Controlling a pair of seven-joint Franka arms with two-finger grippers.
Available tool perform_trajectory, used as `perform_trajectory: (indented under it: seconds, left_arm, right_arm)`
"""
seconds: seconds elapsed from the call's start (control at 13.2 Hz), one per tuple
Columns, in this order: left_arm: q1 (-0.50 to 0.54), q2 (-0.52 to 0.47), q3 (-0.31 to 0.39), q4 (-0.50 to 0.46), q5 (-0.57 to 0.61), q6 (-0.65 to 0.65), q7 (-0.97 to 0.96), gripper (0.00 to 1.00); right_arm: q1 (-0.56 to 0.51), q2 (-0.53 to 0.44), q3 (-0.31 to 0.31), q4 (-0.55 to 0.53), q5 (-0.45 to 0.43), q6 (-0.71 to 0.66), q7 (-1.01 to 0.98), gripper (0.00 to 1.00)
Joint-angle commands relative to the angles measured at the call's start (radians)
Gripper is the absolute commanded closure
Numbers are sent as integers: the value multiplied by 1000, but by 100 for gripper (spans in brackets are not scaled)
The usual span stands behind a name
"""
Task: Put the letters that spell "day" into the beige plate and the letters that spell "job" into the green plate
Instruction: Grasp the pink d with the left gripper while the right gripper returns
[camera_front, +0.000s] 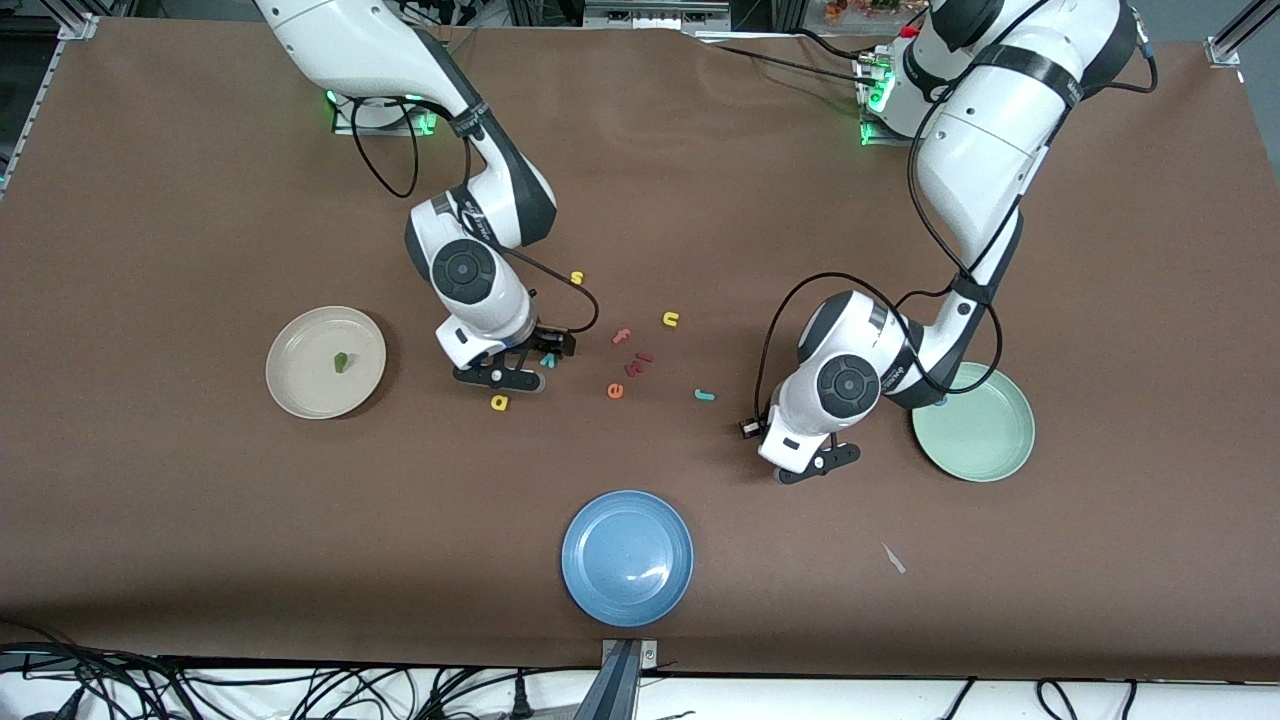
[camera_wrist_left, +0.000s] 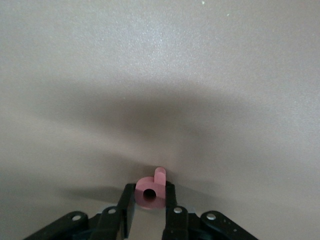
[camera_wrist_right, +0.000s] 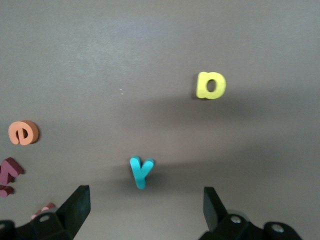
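While the beige plate holds a green letter, the left gripper pinches a pink letter; the right gripper gapes.

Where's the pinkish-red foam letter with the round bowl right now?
The pinkish-red foam letter with the round bowl sits pinched between the left gripper's fingers, seen in the left wrist view, above the brown table beside the pale green plate.

blue plate, stray foam letters

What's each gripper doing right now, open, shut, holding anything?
Left gripper: shut on the pinkish-red letter, beside the green plate.
Right gripper: open, empty, over the teal "y".
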Motion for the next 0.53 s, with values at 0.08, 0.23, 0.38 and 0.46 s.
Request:
perform_trajectory:
  seconds: [0.08,0.23,0.38,0.46]
  left_arm:
    - [5,-19,14,18,39,-2,18,88]
    - [36,-77,8,15,43,-40,85,88]
    - [85,-137,3,15,42,-158,183,88]
    - [119,-165,3,11,36,-203,252,88]
  right_arm:
    - [15,35,-4,17,15,26,6,1]
    - [20,47,-4,17,15,36,8,1]
    - [18,60,-4,21,15,48,8,5]
    - [18,63,-4,21,15,54,8,5]
